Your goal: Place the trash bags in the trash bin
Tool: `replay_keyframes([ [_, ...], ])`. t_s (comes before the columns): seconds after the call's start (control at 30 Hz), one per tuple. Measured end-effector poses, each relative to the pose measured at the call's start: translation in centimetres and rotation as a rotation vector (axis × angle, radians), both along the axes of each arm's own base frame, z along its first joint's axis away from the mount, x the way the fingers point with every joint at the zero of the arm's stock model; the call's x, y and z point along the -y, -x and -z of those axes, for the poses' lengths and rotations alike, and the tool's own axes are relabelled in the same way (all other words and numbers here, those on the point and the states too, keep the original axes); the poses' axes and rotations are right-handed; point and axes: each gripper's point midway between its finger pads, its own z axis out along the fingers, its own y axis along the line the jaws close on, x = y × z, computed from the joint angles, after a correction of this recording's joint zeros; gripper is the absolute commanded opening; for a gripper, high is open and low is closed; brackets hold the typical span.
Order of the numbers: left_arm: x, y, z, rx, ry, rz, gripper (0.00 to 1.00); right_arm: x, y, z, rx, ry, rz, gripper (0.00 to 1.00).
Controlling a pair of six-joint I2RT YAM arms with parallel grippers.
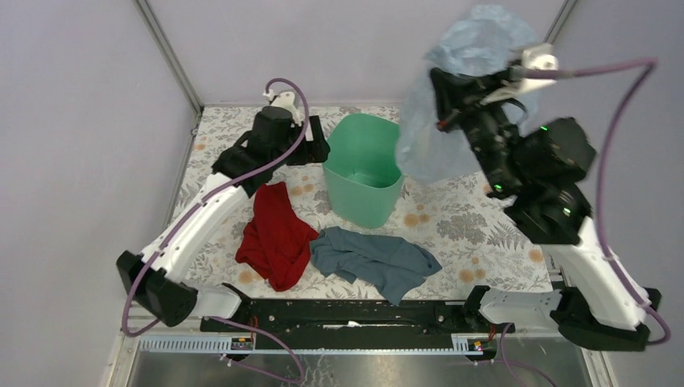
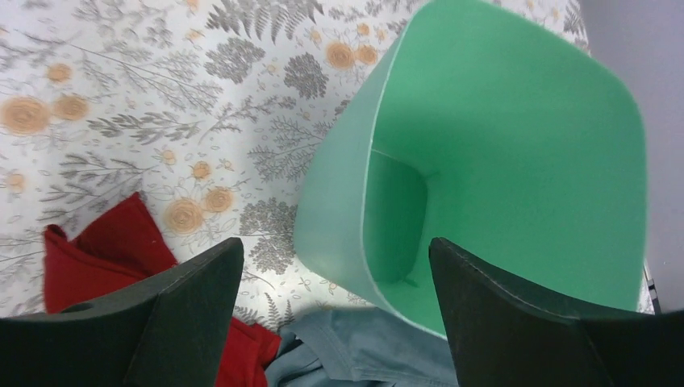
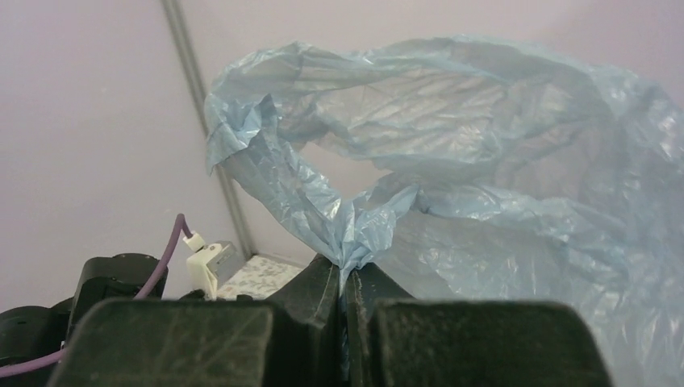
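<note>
The bag (image 1: 456, 101) is off the table (image 1: 476, 226), held up in the air over the far right corner by the right gripper (image 1: 440, 81). In the right wrist view the fingers of that gripper (image 3: 345, 274) are pressed together on a twisted pinch of the pale-blue film, and the rest of the bag (image 3: 500, 153) billows above and to the right of them, crinkled and see-through. From above, its lower bulge hangs just right of the bin (image 1: 363, 201), close to the right side of the rim; whether film and rim touch cannot be told.

The bin stands upright on the flowered table near the far edge, about midway between the left and right edges, its mouth open and nothing visible inside. The left gripper (image 1: 314, 145) is just beside its left wall. In the left wrist view its fingers (image 2: 335, 246) are spread wide and hold nothing, with the bin (image 2: 524, 153) ahead of them.

A red cloth (image 1: 274, 238) lies crumpled left of the bin, toward the near edge. A grey cloth (image 1: 375, 258) lies beside it along the near edge, in front of the bin. Both show in the left wrist view, red cloth (image 2: 105, 250) and grey cloth (image 2: 363, 355), edges meeting
</note>
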Motion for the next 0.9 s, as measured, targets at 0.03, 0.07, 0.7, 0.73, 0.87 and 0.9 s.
replay_keyframes([
  [0.03, -0.5, 0.3, -0.6, 0.014, -0.002, -0.006, 0.94, -1.5, -0.5, -0.1, 0.003, 0.006, -0.032, 0.03],
  [0.07, -1.0, 0.5, -1.5, 0.034, -0.003, -0.014, 0.96, -2.6, -0.8, -0.2, 0.006, 0.007, -0.057, 0.03],
  [0.7, -7.0, 4.3, -9.7, 0.282, -0.001, -0.125, 0.99, -6.0, -6.8, 12.5, -0.282, -0.016, 0.123, 0.00],
  [0.73, -6.9, 4.3, -9.9, 0.289, 0.004, -0.125, 0.99, -5.3, -6.6, 13.8, -0.305, -0.005, 0.147, 0.00],
  [0.87, -6.7, 4.0, -10.5, 0.311, 0.020, -0.125, 0.99, -3.1, -6.3, 17.5, -0.372, 0.034, 0.223, 0.00],
  [0.9, -6.6, 3.9, -10.7, 0.318, 0.026, -0.123, 0.99, -2.5, -6.2, 18.0, -0.382, 0.041, 0.240, 0.00],
])
